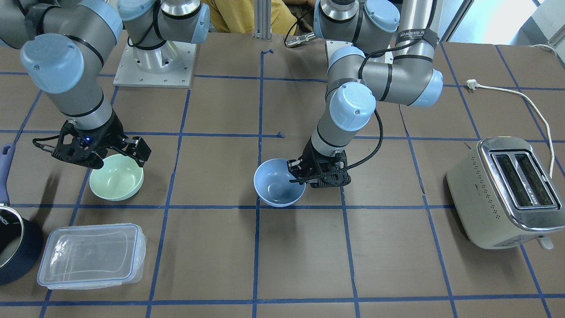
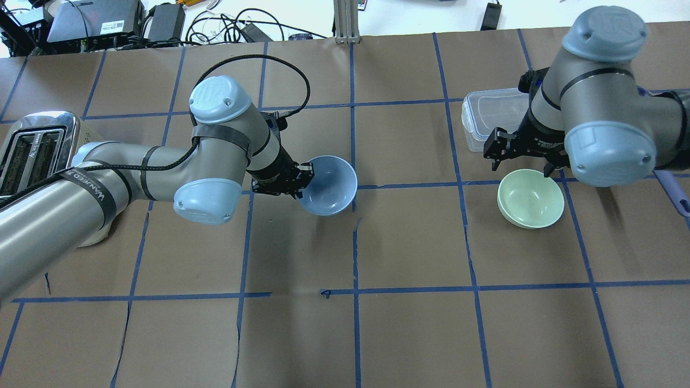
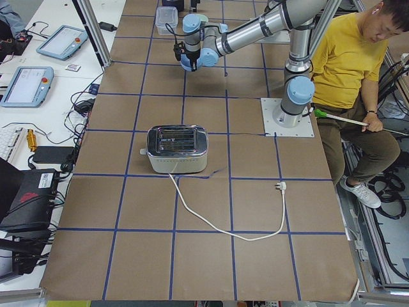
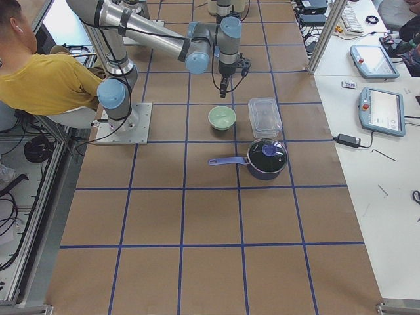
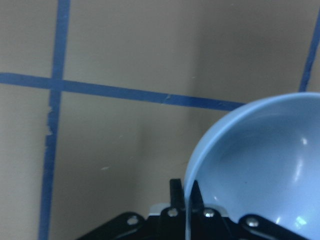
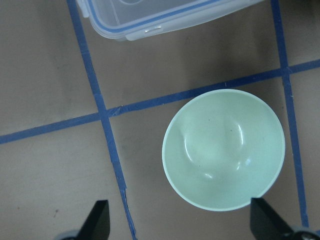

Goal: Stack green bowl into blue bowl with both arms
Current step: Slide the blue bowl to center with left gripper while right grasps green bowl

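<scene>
Blue bowl point(image 1: 279, 183): rim clamped by left end effector point(image 1: 296, 173), likely as receiver.
Green bowl point(image 1: 117, 177): right end effector point(image 1: 118, 155) spread above, ungrasped.

- The blue bowl point(image 5: 260, 165) is cropped by the left wrist view's right and bottom edges.
- The saucepan point(image 1: 24, 260) is chopped off at the front view's left edge.
- Overhead, the clear container point(image 2: 485, 118) is partly covered by the right arm point(image 2: 593, 108).

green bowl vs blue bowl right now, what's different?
Colour: the green bowl is mint, the blue bowl periwinkle. State: the blue bowl's rim is pinched by the left gripper; the green bowl sits free under the open right gripper. Shared: both small, round, plain, open side up.
</scene>
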